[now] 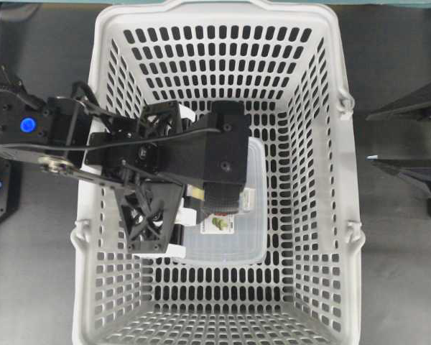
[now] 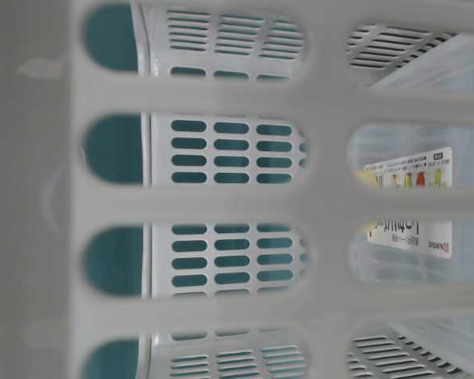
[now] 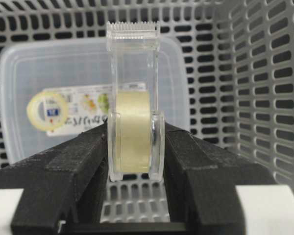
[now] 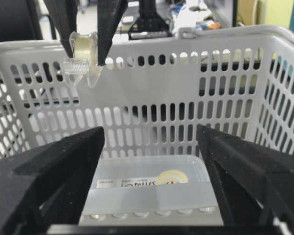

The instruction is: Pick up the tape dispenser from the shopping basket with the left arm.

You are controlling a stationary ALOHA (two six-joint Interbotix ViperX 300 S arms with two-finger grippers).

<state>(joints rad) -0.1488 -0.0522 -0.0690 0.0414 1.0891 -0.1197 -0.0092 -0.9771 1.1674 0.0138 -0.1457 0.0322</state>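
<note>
My left gripper [image 3: 135, 147] is shut on the tape dispenser [image 3: 134, 122], a small clear plastic holder with a pale yellowish roll, its toothed cutter pointing away from the camera. The black fingers [image 3: 78, 156] press on both of its flat sides. In the right wrist view the left gripper [image 4: 84, 51] holds the tape dispenser [image 4: 83, 66] up at about the height of the shopping basket's far rim [image 4: 225, 34]. In the overhead view the left arm [image 1: 201, 154] reaches over the light-grey shopping basket [image 1: 348, 180] and hides part of the dispenser. My right gripper [image 4: 149, 186] is open and empty outside the basket.
A large clear rectangular box with a colourful label [image 1: 251, 237] lies on the basket floor below the left wrist; it also shows in the left wrist view [image 3: 39, 78] and the right wrist view [image 4: 147, 171]. The right arm's black parts [image 1: 409, 136] stand right of the basket.
</note>
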